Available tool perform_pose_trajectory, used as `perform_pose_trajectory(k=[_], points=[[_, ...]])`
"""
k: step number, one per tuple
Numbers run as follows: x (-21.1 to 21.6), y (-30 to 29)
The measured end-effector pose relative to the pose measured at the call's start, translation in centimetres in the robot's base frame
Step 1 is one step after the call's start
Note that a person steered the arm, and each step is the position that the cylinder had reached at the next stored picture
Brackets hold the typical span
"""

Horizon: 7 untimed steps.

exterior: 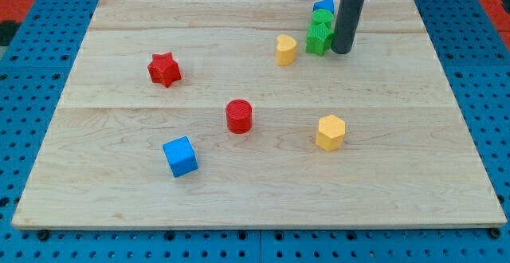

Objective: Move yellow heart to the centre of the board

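Note:
The yellow heart (286, 49) lies in the upper middle of the wooden board (119, 175). My tip (341, 52) is at the view's upper right, just right of a green block (319, 37) that sits between it and the yellow heart. The rod rises out of the top of the view. A second green block (322, 17) and a blue block (324, 6) sit behind the first green one.
A red star (164, 69) is at the left. A red cylinder (239, 115) is near the board's middle. A yellow hexagon (330, 132) is right of it. A blue cube (180, 156) is at the lower left.

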<state>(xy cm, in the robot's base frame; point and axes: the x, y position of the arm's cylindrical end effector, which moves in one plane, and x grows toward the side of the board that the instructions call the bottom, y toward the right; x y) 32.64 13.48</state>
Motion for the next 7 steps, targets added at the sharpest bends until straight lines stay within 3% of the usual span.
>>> perform_pose_trajectory(k=[2,3,4,5,6,7], points=[[4.7,-0.9],[8.5,-4.8],[11.4,-12.5],[8.7,-12.1],[5.2,-7.9],[1.7,-9.4]])
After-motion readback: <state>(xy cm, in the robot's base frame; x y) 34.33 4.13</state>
